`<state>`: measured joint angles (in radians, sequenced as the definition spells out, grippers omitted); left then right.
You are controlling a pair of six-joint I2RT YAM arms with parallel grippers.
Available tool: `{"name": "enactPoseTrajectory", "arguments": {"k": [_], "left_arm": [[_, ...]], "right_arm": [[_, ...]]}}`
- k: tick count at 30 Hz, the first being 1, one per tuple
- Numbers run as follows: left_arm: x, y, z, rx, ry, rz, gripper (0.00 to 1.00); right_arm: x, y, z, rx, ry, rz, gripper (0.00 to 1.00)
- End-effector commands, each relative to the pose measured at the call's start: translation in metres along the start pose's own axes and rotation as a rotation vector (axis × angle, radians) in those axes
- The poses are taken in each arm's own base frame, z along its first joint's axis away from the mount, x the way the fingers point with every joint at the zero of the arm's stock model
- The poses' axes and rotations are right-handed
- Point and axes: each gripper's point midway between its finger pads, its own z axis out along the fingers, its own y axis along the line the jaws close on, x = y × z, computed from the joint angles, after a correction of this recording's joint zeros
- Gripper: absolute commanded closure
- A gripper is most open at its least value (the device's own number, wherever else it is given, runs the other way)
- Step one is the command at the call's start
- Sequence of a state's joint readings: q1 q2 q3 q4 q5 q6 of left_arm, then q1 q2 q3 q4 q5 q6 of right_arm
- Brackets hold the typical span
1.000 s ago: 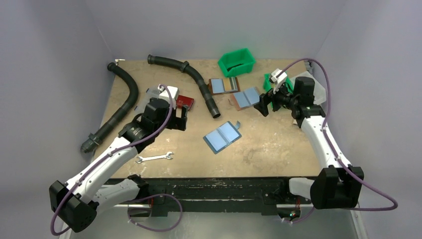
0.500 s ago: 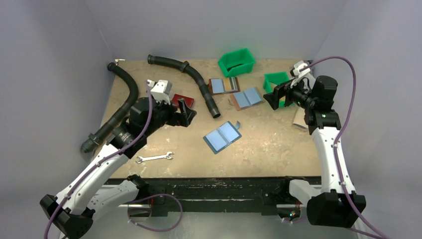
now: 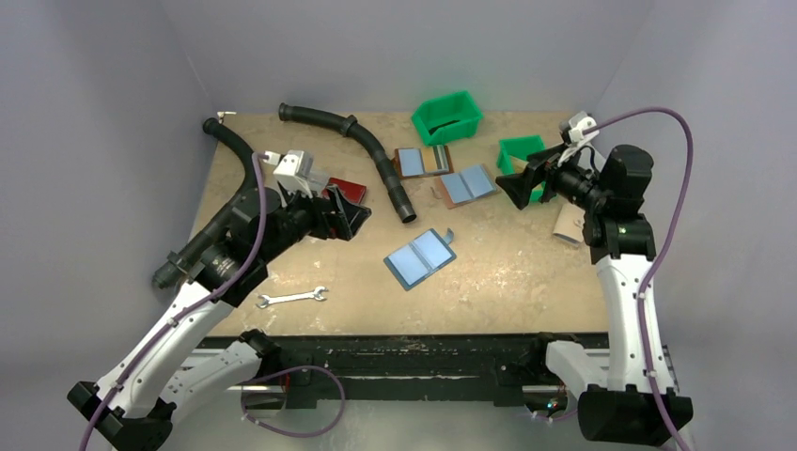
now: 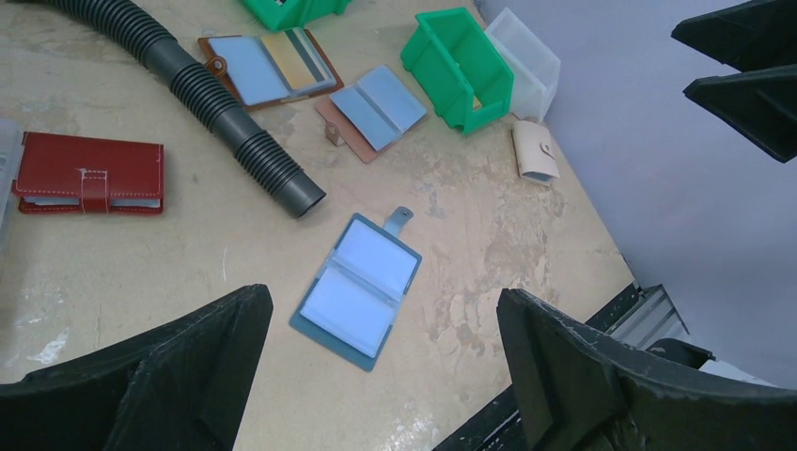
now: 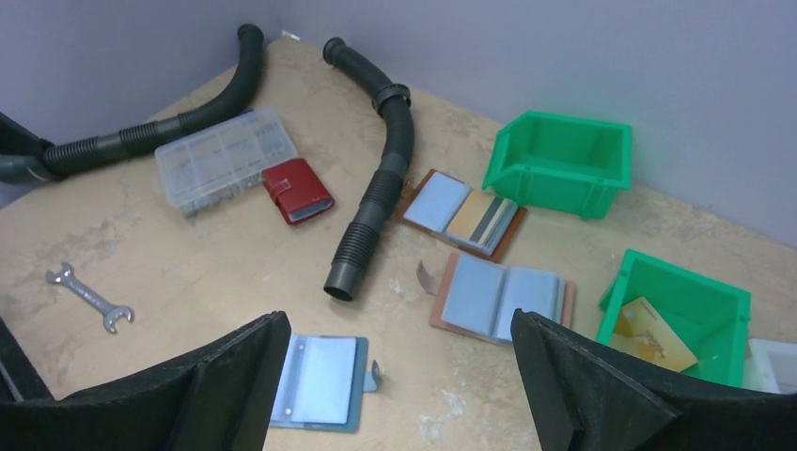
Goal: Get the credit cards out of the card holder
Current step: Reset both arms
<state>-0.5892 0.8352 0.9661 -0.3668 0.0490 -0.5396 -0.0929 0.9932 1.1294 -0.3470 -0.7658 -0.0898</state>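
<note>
The card holder (image 3: 420, 257) lay open on the table (image 3: 526, 282), its light-blue pockets facing up and its snap tab pointing toward the far right. It sat roughly midway between the two arms and closer to the near edge than either gripper. Whether cards sat in its pockets could not be told.

The left gripper (image 3: 351, 210) hung above the table with its jaws spread wide and nothing between them. The holder was to its right and nearer the front edge, apart from it. In the left wrist view the holder appeared in the gap between the two dark fingers (image 4: 179, 371), down on the surface and untouched.

The right gripper (image 3: 520, 184) was also spread wide and empty, raised near the far right of the table beside a green bin (image 3: 523, 150). The holder lay well to its left and nearer the front (in the right wrist view it showed at the bottom edge, partly behind one finger).

A red wallet (image 3: 350, 191) lay just behind the left gripper, and a wrench (image 3: 292, 298) lay near the front edge, left of the holder. Two brown-backed holders (image 3: 465, 184) lay open farther back, beside a black corrugated hose (image 3: 376, 155).
</note>
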Motion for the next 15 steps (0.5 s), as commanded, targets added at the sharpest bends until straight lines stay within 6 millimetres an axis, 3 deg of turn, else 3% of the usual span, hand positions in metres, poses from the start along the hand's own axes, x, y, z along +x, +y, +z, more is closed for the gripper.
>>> {"name": "enactPoseTrajectory", "arguments": {"k": [1, 15], "left_arm": [[-0.025, -0.01, -0.012, 0.016, -0.061, 0.007, 0.0], [-0.014, -0.001, -0.014, -0.007, -0.046, 0.007, 0.0]], "right_arm": [[-0.019, 0.0, -0.008, 0.052, -0.073, 0.012, 0.01], [-0.015, 0.001, -0.006, 0.039, -0.072, 0.027, 0.01]]}}
